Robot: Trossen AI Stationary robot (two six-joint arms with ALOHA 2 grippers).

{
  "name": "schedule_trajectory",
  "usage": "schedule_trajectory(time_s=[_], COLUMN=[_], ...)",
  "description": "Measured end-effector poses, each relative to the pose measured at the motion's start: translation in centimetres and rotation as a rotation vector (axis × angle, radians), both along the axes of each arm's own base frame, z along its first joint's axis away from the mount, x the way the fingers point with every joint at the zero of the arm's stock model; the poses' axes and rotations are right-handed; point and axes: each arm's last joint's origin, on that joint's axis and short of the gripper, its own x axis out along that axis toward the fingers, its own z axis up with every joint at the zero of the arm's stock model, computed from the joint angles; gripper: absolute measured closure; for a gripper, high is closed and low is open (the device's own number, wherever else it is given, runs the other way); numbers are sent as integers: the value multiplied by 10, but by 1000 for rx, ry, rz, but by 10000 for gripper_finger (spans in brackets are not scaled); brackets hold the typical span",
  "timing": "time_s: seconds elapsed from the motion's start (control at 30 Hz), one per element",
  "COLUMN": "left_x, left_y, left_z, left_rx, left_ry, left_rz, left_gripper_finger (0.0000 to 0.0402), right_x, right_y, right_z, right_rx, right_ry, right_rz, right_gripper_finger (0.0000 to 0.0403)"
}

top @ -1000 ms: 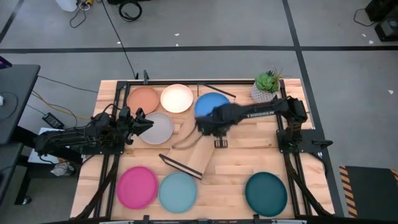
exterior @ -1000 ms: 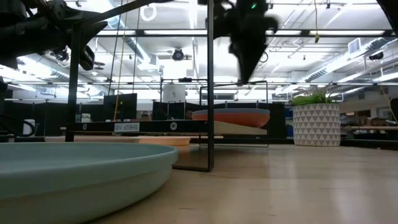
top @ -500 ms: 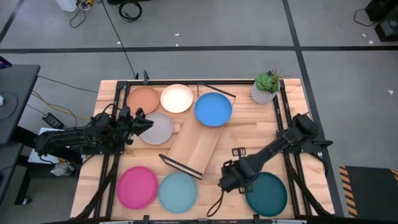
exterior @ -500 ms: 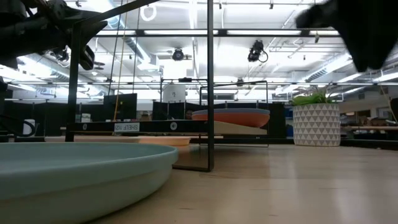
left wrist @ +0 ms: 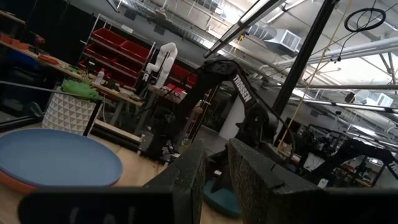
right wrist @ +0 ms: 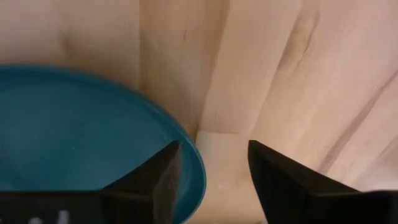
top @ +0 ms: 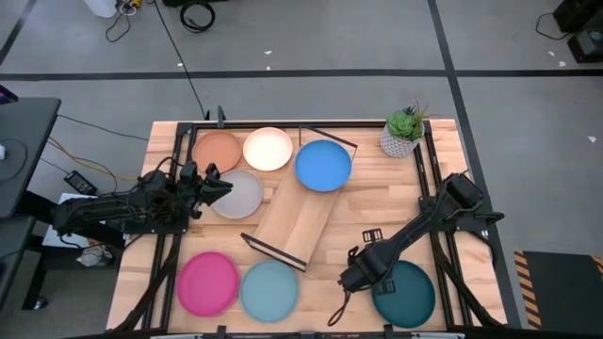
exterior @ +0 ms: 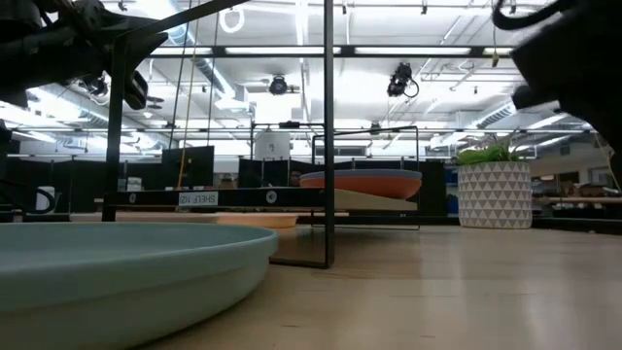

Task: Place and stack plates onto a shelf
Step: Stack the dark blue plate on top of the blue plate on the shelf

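Right gripper (top: 355, 279) is positioned at the teal plate's (top: 405, 294) left rim, fingers (right wrist: 155, 180) parted, nothing grasped. Blue plate (top: 323, 165) lies on the shelf (top: 297, 226). Left gripper (top: 219, 185) waits over the grey plate (top: 240, 196), fingers narrowly parted.

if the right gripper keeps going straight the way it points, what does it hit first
Most likely the rim of the dark teal plate: the right gripper points down at it with open fingers straddling its edge, bare tabletop beside.

Wooden table (top: 377, 202) carries plates (top: 208, 282), shelf (top: 294, 226), potted plant (top: 403, 132).
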Motion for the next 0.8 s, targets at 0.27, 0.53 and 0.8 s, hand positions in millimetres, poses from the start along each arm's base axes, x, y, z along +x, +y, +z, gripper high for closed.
schedule_trajectory(time_s=[0.27,0.53,0.8], left_x=[0,0,0], left_y=[0,0,0], left_z=[0,0,0], left_rx=[1,2,2], left_ry=[0,0,0], left_rz=[1,1,1], left_gripper_finger=[324,324,324], right_x=[-12,-16,-2], right_y=[7,-3,-34], right_z=[-16,-34,-29], right_rx=[23,33,88], right_ry=[8,12,63], right_rz=[128,116,47], right_gripper_finger=[214,299,385])
